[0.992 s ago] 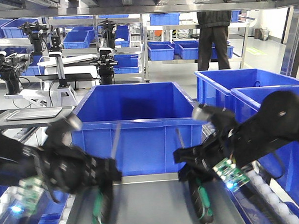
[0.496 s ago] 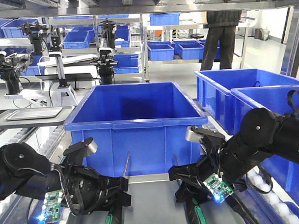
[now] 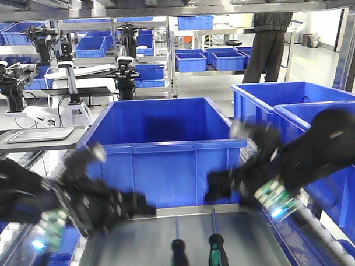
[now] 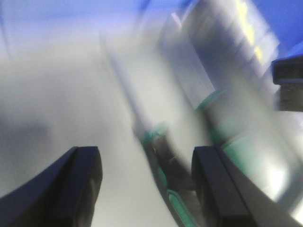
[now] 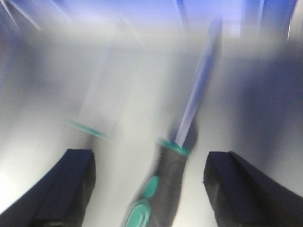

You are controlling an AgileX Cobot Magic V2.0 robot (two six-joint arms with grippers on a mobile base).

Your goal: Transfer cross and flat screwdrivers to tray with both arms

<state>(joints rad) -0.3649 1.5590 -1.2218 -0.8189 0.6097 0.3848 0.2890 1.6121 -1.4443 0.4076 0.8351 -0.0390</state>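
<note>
I see both screwdrivers [image 3: 196,255] now lying free in the tray [image 3: 257,235]; my left hand [image 3: 124,206] and right hand [image 3: 220,187] have released them and lifted.

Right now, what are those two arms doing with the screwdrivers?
Left gripper open, right gripper open. Both screwdrivers lying side by side on tray. Nothing in the way.

The front camera looked out from behind both arms, level, over the grey tray [image 3: 140,239] toward the blue bin [image 3: 160,145]. Each wrist camera sat close above its own hand, facing down and forward between spread fingers; all three views shared the tray.
</note>
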